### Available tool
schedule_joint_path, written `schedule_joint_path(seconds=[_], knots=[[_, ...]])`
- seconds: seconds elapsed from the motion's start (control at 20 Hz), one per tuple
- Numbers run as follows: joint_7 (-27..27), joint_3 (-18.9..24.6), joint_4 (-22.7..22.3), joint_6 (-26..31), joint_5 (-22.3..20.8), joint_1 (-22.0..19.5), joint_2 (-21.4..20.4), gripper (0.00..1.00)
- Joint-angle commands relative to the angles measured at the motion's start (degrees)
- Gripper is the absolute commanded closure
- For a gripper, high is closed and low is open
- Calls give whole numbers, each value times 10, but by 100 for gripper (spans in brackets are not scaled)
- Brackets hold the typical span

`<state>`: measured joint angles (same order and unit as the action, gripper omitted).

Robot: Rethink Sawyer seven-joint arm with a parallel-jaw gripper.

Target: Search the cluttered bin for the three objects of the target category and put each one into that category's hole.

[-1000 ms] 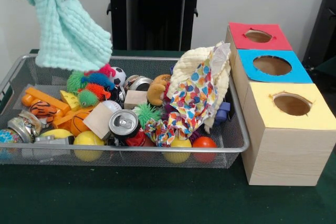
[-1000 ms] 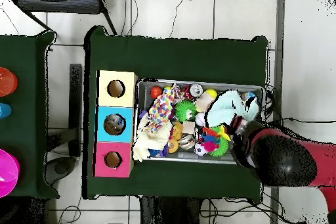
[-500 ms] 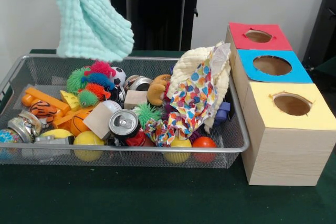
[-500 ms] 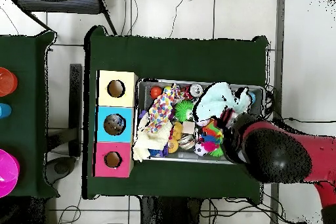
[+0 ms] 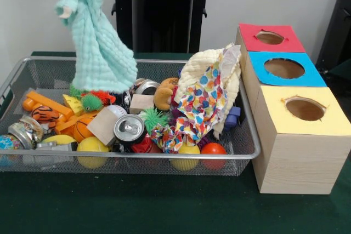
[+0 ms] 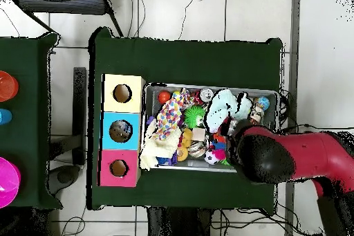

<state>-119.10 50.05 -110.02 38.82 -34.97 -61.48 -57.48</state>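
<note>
Bin: the large shallow silver wire-mesh basket filled the left and centre of the front view, heaped with balls, spiky toys, a drink can and cloths.
Hole: the round hole in the red top of the pale wooden box sat at the upper right of the front view, at the far end of the row behind the blue-topped box and yellow-topped box.
Lifted cloth: a mint-green waffle-textured cloth hung at the upper left, gathered to a peak at the top edge, its hem draping down onto the spiky toys.
Gripper: mostly out of sight at the top edge of the front view; in the overhead view the red and black arm covered it, but the claw was closed on the cloth.
Neighbouring cloths: a cream cloth and a multicoloured dotted cloth lay against the bin's right side.
Risk: the trailing hem could probably snag a spiky toy and drag it out, or the cloth could slip free.
</note>
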Motion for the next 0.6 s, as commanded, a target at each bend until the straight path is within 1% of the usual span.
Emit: schedule_joint_path(seconds=[0.05,0.35,0.6], knots=[[98,-79,62,74,-129,32,53,100],[90,-113,68,80,-161,39,69,100],[81,-130,66,75,-169,50,72,100]])
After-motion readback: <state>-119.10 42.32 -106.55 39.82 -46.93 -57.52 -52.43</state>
